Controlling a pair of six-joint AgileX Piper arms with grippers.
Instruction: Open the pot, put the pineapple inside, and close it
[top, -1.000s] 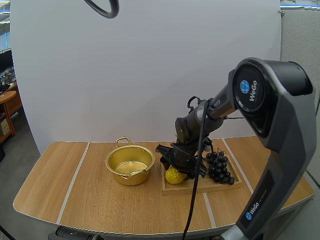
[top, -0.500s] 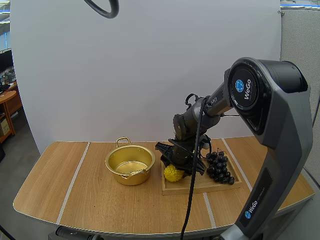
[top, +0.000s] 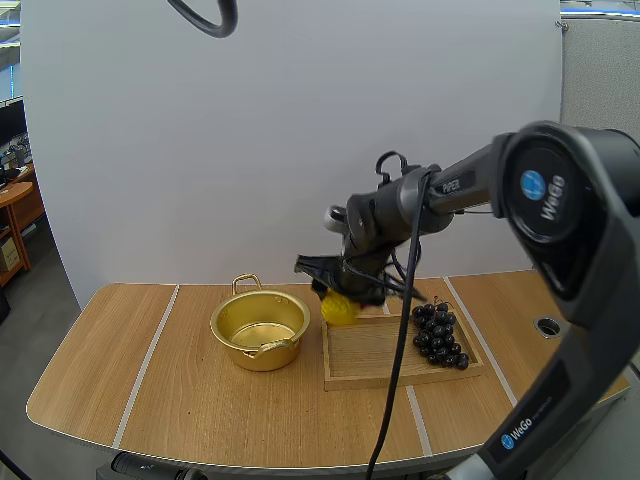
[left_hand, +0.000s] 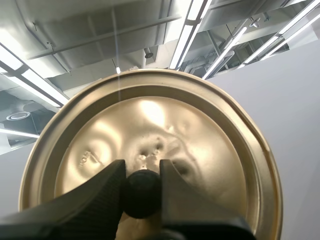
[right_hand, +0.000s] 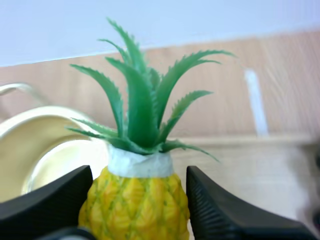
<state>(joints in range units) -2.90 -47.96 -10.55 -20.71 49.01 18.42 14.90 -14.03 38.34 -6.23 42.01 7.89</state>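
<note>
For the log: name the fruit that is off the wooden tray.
The pineapple: the right end effector holds it in the air near the pot. The grapes lie on the wooden tray.

The right arm (top: 470, 180) is being held stretched forward and to the left from its base, with the wrist being bent downward. The right gripper (top: 340, 298) is being held raised in the air, and its two black fingers (right_hand: 45, 205) are being pressed against either side of a pineapple (right_hand: 135, 205). The left gripper (left_hand: 142, 172) is being pointed upward, its fingertips being clamped on the black knob (left_hand: 142, 196) of a lid (left_hand: 150, 125).
</note>
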